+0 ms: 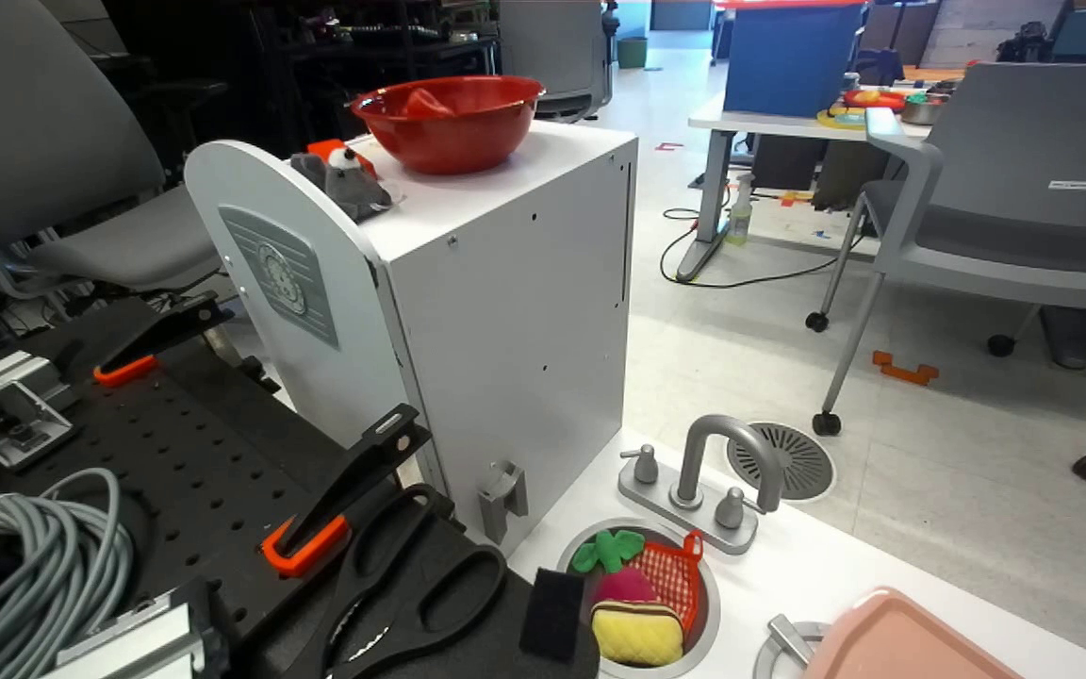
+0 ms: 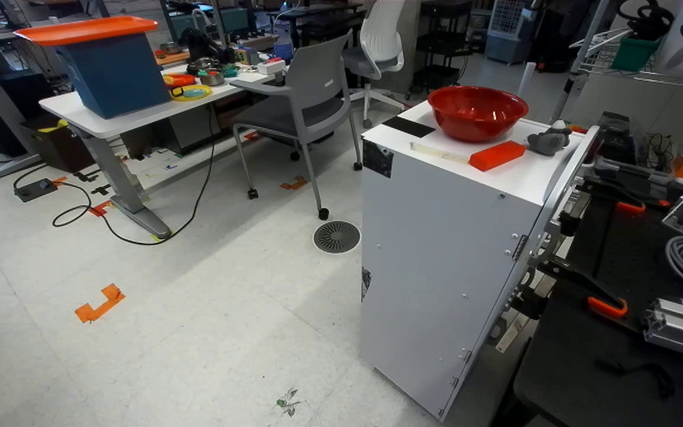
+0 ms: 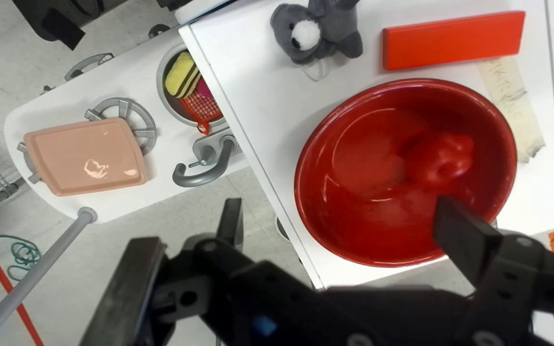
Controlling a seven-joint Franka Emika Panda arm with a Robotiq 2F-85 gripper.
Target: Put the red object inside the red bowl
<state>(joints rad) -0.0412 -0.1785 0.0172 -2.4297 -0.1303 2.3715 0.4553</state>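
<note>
Where the claw [image 3: 338, 214] is seen: jaws are spread wide, clear of the red bowl [image 3: 378, 221].
Red lump [image 3: 445, 158]: cradled inside that bowl.
White cabinet [image 3: 272, 110]: bowl, red block [image 3: 452, 41] and grey toy [image 3: 325, 29] are carried on it.

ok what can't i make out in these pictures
Red object: lower part hidden in an exterior view by the near wall of the red bowl.
Red bowl: rim partly hidden in the wrist view by the hand.
Orange block: partly hidden in an exterior view by the grey plush toy.
Pink tray: cut off by an exterior view's bottom edge.
Chair label: too small to read in an exterior view.
</note>
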